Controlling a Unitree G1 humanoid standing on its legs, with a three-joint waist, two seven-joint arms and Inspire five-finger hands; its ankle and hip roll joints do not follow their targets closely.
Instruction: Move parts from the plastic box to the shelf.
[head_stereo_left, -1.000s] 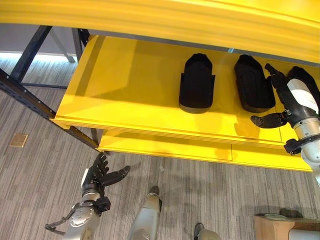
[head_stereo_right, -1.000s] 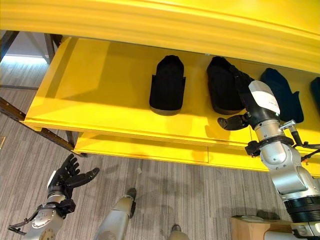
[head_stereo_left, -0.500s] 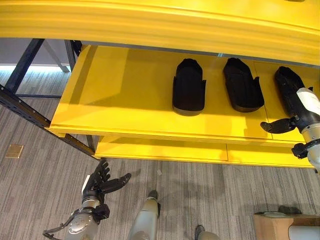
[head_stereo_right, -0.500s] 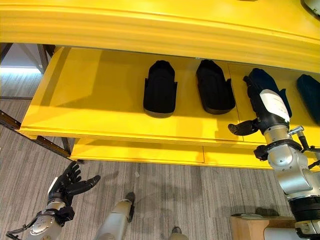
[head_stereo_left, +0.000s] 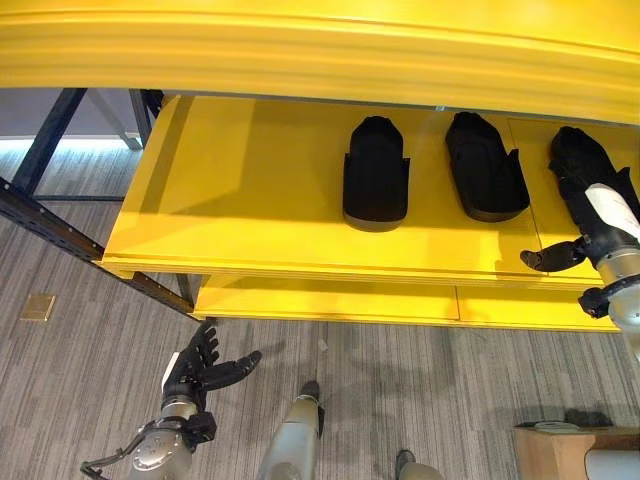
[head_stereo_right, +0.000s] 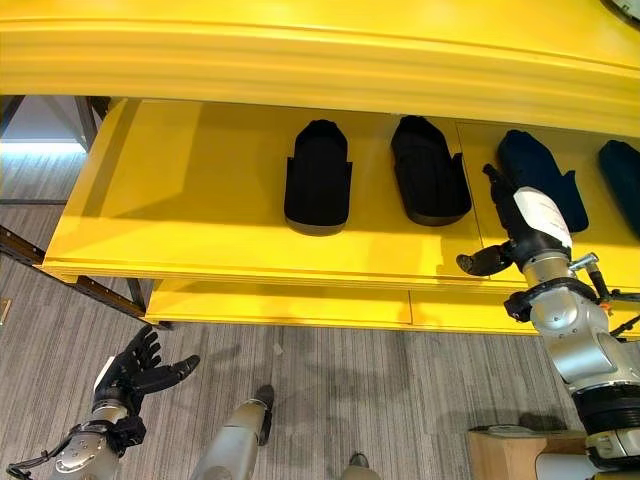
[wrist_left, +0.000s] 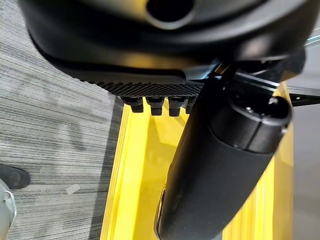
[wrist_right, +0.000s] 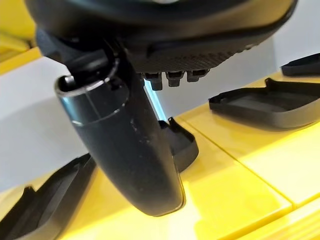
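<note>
Already, several black moulded parts lie in a row on the yellow shelf (head_stereo_right: 200, 200): one (head_stereo_right: 318, 178) at centre frame, a second (head_stereo_right: 428, 170) just right of it, a third (head_stereo_right: 540, 180) further right and a fourth (head_stereo_right: 622, 172) at the right edge. At the right of the frame, the right hand (head_stereo_right: 528, 222) reaches over the shelf's front edge near the third part, fingers straight, thumb out, holding nothing. At lower left the left hand (head_stereo_right: 130, 375) hangs over the carpeted floor (head_stereo_right: 400, 400), fingers spread and empty. A cardboard box corner (head_stereo_right: 500, 450) shows at lower right. The placement looks finished; fetching another part would seem to come next.
</note>
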